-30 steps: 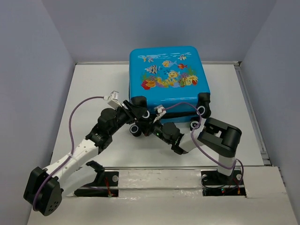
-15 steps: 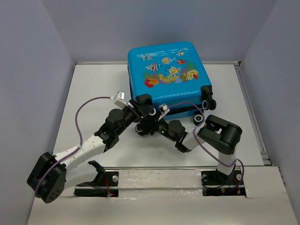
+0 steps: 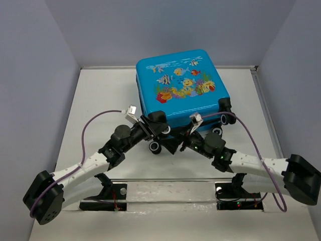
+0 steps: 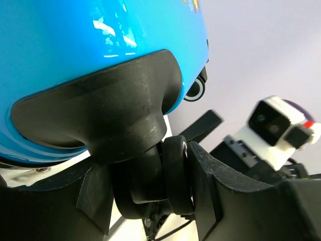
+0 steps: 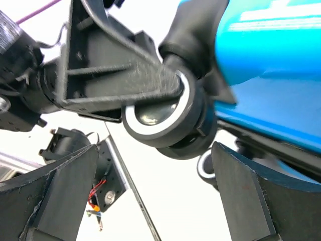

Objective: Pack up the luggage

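Two arms meet at the near-left corner of the case (image 3: 180, 88). The case lies shut toward the far middle of the bench (image 3: 100, 95), with its fish print up and its wheels toward the arm bases. Its body sits a little askew to the bench edges.

The left arm reaches in from the near left. In its wrist view the left claw (image 4: 145, 165) straddles a black wheel (image 4: 173, 173) under the corner housing (image 4: 100, 115) of the blue shell. One finger (image 4: 203, 196) presses flat on the wheel's side and the other (image 4: 95, 196) sits against the caster's far side. So the claw seems closed on that wheel, though the close view hides the tips.

The right arm stretches low from the near right toward the same corner. Its wrist view shows the right claw (image 5: 154, 146) spread wide, with one finger (image 5: 65, 196) to the left and the other (image 5: 241, 196) to the right. The pale-rimmed wheel lies beyond the gap and touches neither finger. A finger of the left claw lies across the upper side of that wheel. A second wheel (image 5: 205, 168) shows behind it, blurred.

From above, two more wheels (image 3: 224, 119) show at the case's near-right corner, apart from both claws. The gripped wheel does not touch the bench.
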Motion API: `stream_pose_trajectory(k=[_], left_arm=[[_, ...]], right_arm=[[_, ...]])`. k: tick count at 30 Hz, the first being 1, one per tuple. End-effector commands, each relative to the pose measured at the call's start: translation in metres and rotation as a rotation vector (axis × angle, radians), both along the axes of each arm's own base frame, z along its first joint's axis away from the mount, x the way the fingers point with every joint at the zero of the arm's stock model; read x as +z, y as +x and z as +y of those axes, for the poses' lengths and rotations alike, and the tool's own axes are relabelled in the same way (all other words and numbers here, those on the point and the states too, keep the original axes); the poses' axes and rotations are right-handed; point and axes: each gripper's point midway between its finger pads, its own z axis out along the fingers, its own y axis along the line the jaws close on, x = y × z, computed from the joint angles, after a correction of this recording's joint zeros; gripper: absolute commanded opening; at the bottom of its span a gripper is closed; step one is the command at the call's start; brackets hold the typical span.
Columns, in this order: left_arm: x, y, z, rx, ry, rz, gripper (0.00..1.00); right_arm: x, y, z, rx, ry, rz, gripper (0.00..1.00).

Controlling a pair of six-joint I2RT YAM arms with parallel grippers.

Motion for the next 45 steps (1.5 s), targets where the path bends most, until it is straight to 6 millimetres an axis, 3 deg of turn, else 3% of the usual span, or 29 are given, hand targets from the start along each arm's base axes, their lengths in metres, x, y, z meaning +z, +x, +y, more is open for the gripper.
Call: stream_pose_trajectory(k=[1,4,5,9,14,16,19,20,21,23,24,25,29,31,32,33,34,35,36,38,39,41,42,43,44,45], left_arm=[[0.098,-0.038,-0.010,-0.179,-0.227,-0.293,0.06],[0.093,-0.039,-0.014,-0.203,-0.221,-0.283,0.08],[0.094,-0.040,-0.014,-0.206,-0.227,-0.285,0.09],[0.090,-0.040,-0.014,-0.209,-0.223,-0.278,0.10],[0.087,-0.042,-0.015,-0.221,-0.227,-0.269,0.12],[0.085,-0.044,-0.016,-0.228,-0.231,-0.263,0.12],[0.086,-0.045,-0.015,-0.232,-0.240,-0.261,0.13],[0.087,-0.045,-0.015,-0.234,-0.243,-0.260,0.13],[0.085,-0.045,-0.015,-0.236,-0.242,-0.259,0.13],[0.084,-0.046,-0.014,-0.234,-0.241,-0.255,0.14],[0.083,-0.046,-0.014,-0.233,-0.242,-0.254,0.14],[0.081,-0.046,-0.014,-0.231,-0.236,-0.252,0.15],[0.075,-0.038,-0.009,-0.178,-0.172,-0.247,0.27],[0.064,-0.028,0.000,-0.109,-0.039,-0.238,0.45],[0.039,-0.016,0.012,-0.022,0.069,-0.169,0.52],[0.042,-0.013,0.027,0.040,0.127,-0.205,0.62],[0.046,-0.007,0.042,0.116,0.170,-0.204,0.65],[0.019,0.003,0.070,0.245,0.298,-0.129,0.66],[0.024,0.001,0.090,0.315,0.304,-0.136,0.64],[0.004,-0.003,0.110,0.372,0.363,-0.119,0.54],[-0.012,-0.007,0.114,0.367,0.377,-0.105,0.47],[-0.031,-0.013,0.104,0.310,0.360,-0.081,0.44],[-0.056,-0.014,0.098,0.281,0.374,-0.041,0.42],[-0.054,-0.013,0.091,0.259,0.358,-0.050,0.40],[-0.075,-0.018,0.084,0.216,0.366,-0.024,0.39],[-0.079,-0.016,0.074,0.192,0.348,-0.041,0.37]], right_arm=[[0.001,0.009,-0.022,-0.098,-0.149,-0.008,1.00],[0.013,0.020,-0.023,-0.133,-0.190,-0.067,1.00],[0.028,0.024,-0.014,-0.124,-0.181,-0.085,1.00],[0.045,0.028,0.006,-0.076,-0.189,-0.115,1.00],[0.047,0.038,0.016,-0.088,-0.209,-0.119,1.00],[0.048,0.041,0.019,-0.093,-0.211,-0.118,0.95],[0.047,0.048,0.021,-0.123,-0.209,-0.126,0.83],[0.048,0.052,0.019,-0.145,-0.206,-0.136,0.74],[0.052,0.055,0.018,-0.163,-0.188,-0.149,0.56],[0.056,0.062,0.014,-0.213,-0.167,-0.165,0.50],[0.057,0.063,0.014,-0.215,-0.162,-0.173,0.34],[0.059,0.064,0.013,-0.224,-0.155,-0.178,0.26],[0.061,0.066,0.009,-0.247,-0.147,-0.182,0.09],[0.061,0.066,0.006,-0.254,-0.152,-0.177,0.07],[0.061,0.065,0.005,-0.255,-0.156,-0.177,0.07],[0.060,0.065,0.004,-0.254,-0.165,-0.174,0.07],[0.062,0.064,0.003,-0.255,-0.161,-0.176,0.07],[0.064,0.064,0.002,-0.256,-0.162,-0.177,0.07],[0.065,0.063,0.002,-0.256,-0.168,-0.176,0.07],[0.068,0.063,0.002,-0.253,-0.170,-0.182,0.07],[0.070,0.063,0.003,-0.250,-0.171,-0.183,0.07],[0.071,0.063,0.003,-0.250,-0.170,-0.184,0.07],[0.074,0.064,0.004,-0.250,-0.166,-0.186,0.07],[0.073,0.064,0.003,-0.250,-0.169,-0.183,0.07],[0.075,0.064,0.004,-0.250,-0.167,-0.183,0.07],[0.075,0.060,0.008,-0.233,-0.168,-0.185,0.07]])
